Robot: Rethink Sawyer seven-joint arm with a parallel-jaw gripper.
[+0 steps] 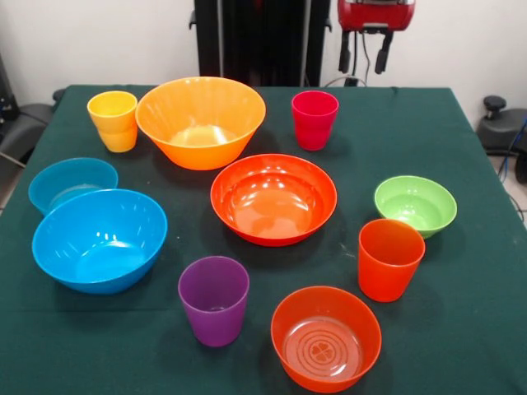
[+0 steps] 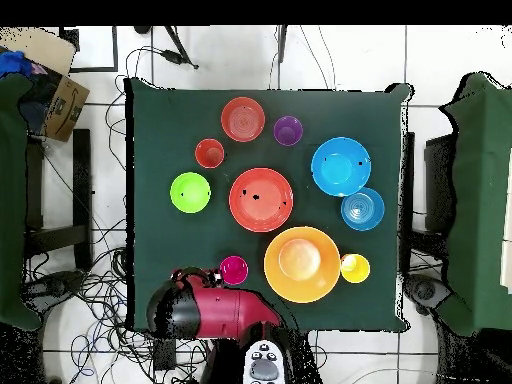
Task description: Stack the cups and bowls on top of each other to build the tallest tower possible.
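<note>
Cups [image 1: 213,299] and bowls [image 1: 273,199] all stand apart, unstacked, on the green table [image 1: 461,296]: yellow cup [image 1: 114,120] far left, crimson cup [image 1: 314,119] far right. Gripper [image 1: 364,56] hangs over the table near the far edge, fingers [image 1: 383,54] spread apart, holding nothing.

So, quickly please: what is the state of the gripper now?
The gripper: open, holding nothing, raised above the table beside the crimson plastic cup.
</note>
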